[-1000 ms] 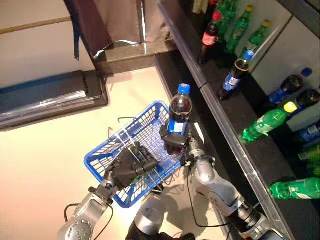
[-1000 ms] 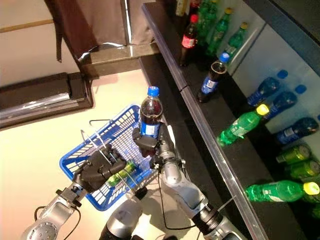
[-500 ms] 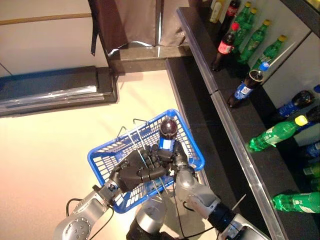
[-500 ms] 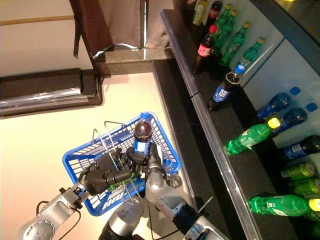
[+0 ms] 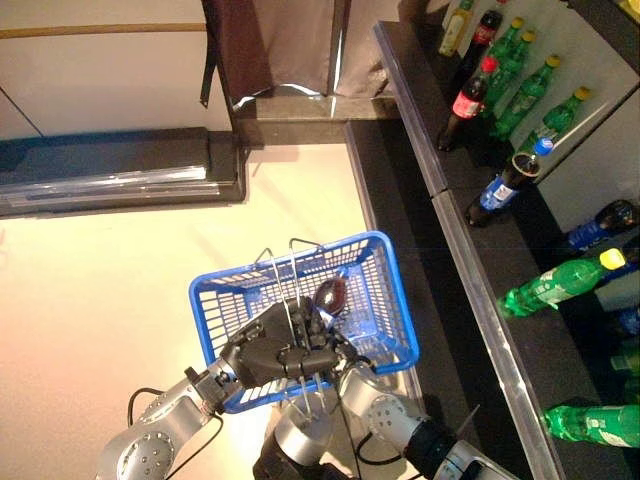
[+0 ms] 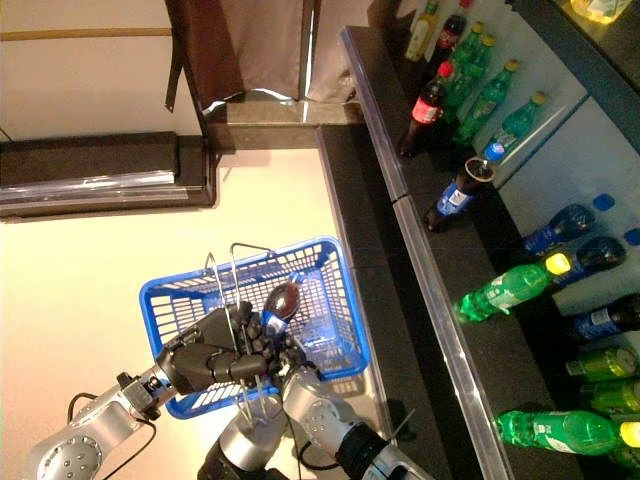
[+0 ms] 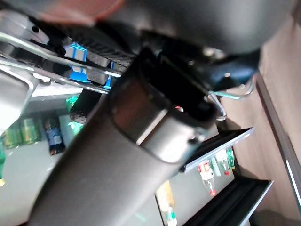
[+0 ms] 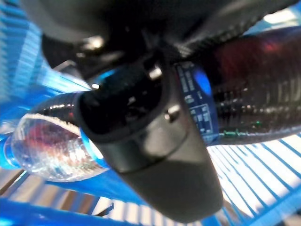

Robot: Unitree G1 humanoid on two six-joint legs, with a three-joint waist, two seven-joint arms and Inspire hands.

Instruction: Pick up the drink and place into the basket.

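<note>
A blue plastic basket [image 5: 392, 292] hangs over the cream floor, and my left hand [image 5: 266, 354] is shut on its wire handles [image 5: 284, 288]. A dark cola bottle [image 5: 331, 294] with a blue label lies tipped inside the basket, low between its walls. My right hand [image 6: 292, 352] reaches in from below right, mostly hidden behind the left hand. In the right wrist view its thumb [image 8: 141, 141] curls round the bottle [image 8: 254, 108], with blue mesh all around. The left wrist view shows the handle wire [image 7: 235, 94] past my left hand.
A black shelf ledge [image 5: 455, 225] runs along the right, close to the basket. On it stand a red-capped cola [image 5: 462, 100] and a blue-labelled cola [image 5: 503, 185]; green bottles [image 5: 555, 285] lie further down. A dark low platform [image 5: 110, 175] sits at the far left.
The right hand has brought the bottle down from upright above the basket's rim to tipped inside it. The left hand kept hold of the handles. The camera has shifted.
</note>
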